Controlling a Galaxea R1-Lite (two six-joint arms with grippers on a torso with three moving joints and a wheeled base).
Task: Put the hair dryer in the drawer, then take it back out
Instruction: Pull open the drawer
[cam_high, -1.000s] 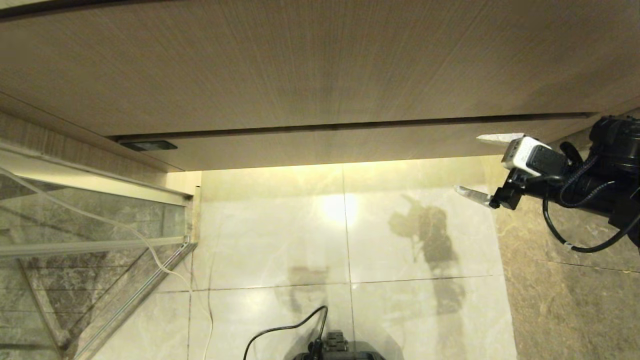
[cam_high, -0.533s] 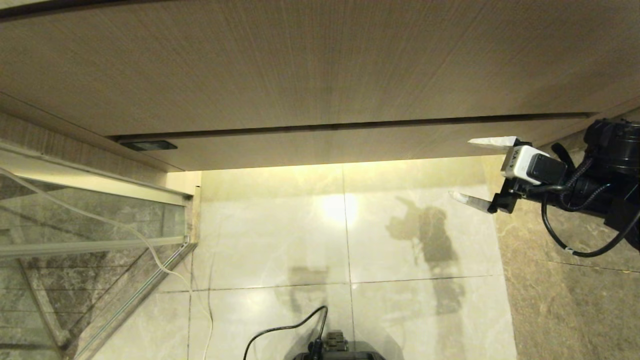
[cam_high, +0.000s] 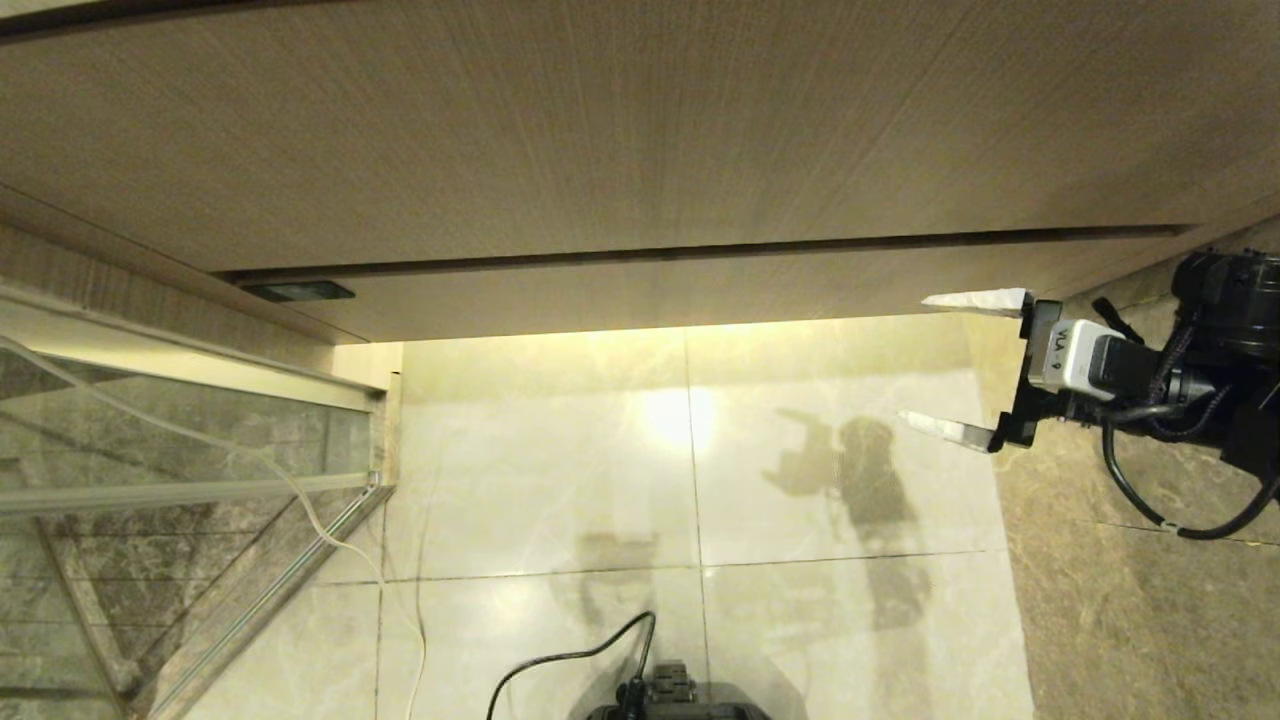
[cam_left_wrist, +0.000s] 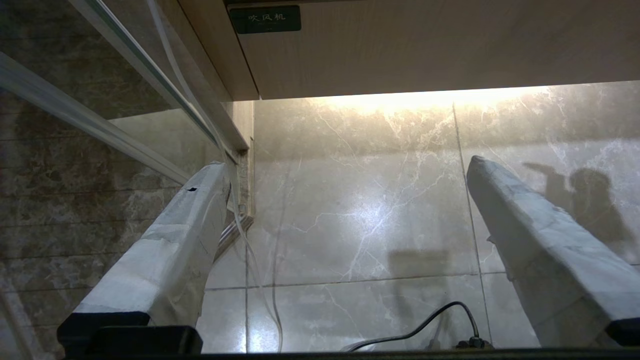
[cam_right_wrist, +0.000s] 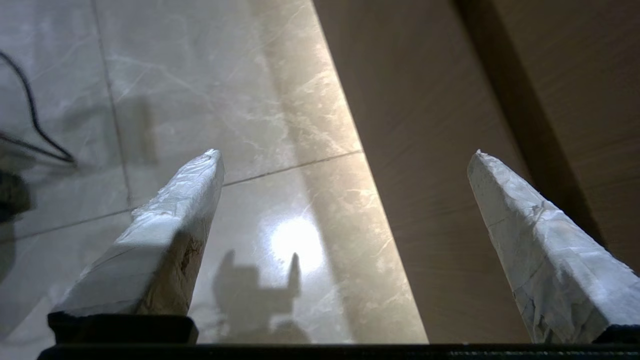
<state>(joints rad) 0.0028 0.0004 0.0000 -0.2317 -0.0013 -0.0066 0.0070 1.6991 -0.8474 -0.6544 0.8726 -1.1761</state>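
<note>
The drawer (cam_high: 650, 290) is the low, wide beige wood-grain strip under the taller panel (cam_high: 600, 130), and it looks pushed in flush. It also shows in the left wrist view (cam_left_wrist: 425, 50) and the right wrist view (cam_right_wrist: 425, 150). The hair dryer is out of view. My right gripper (cam_high: 912, 358) hangs open and empty at the drawer's right end, just in front of its lower edge; its white-wrapped fingers (cam_right_wrist: 165, 235) stand wide apart over floor and drawer front. My left gripper (cam_left_wrist: 346, 162) is open and empty above the floor near the drawer's left end.
A small dark label plate (cam_high: 297, 291) sits at the drawer's left end. A glass partition with a metal frame (cam_high: 150, 470) fills the left side. A black cable (cam_high: 570, 655) curls on the pale marble floor (cam_high: 560, 470) by my base (cam_high: 670, 700).
My right gripper has shifted slightly left and down along the drawer's right end and turned a little at the wrist. Its fingers stayed open. Nothing else moved.
</note>
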